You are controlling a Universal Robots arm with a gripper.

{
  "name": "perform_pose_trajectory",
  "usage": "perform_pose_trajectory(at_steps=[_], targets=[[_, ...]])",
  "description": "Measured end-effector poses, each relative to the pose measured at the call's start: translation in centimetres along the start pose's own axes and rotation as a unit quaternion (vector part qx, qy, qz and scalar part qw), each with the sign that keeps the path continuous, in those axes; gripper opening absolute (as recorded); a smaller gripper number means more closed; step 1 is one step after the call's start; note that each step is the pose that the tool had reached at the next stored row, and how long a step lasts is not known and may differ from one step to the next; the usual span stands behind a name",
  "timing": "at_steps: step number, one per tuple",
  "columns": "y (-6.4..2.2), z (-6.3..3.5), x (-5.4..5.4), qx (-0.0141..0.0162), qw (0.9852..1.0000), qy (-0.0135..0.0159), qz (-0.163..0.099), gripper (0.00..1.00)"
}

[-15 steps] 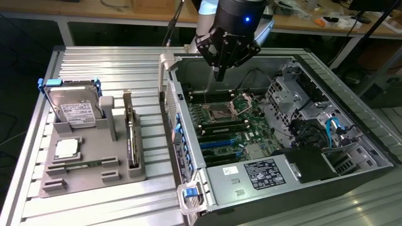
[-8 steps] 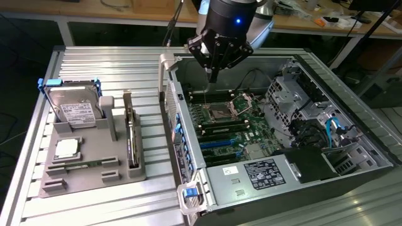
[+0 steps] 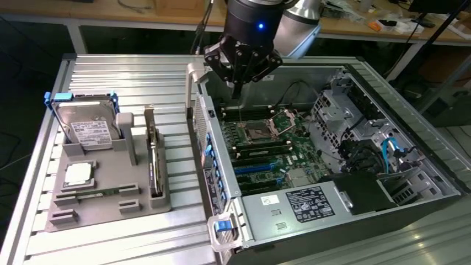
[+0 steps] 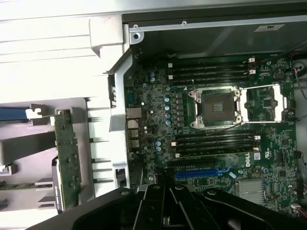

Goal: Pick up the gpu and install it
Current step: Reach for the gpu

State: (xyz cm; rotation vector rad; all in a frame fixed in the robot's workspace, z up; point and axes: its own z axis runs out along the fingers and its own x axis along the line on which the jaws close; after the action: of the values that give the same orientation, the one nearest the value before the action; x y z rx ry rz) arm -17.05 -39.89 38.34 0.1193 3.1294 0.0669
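One gripper (image 3: 236, 91), pinched together, empty, over the open case (image 3: 214, 144), gpu (image 3: 152, 160) edge-on in grey holder (image 3: 110, 205), faces hardly visible

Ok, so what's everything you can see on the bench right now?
gpu: one, dark, standing on edge in the holder
hard drive: one, silver with blue frame, upright at the holder's back
processor chip: one, silver, flat on the holder
memory stick: one, dark green, flat on the holder
holder: one, grey, on the table, at the exterior view's left of the case
computer case: one, grey and black, lying open
motherboard: one, green, inside the case, processor socket open
table: one, silver, slatted
arm: one, black and silver, above the case
gripper: one, black, over the motherboard, jaws shut
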Motion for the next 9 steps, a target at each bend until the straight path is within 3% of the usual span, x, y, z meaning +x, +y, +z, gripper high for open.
perform_pose_trajectory(at_steps=[9], targets=[[-0.28,0.41,3.4,0.0000,1.0000,0.0004,0.000,0.11]])
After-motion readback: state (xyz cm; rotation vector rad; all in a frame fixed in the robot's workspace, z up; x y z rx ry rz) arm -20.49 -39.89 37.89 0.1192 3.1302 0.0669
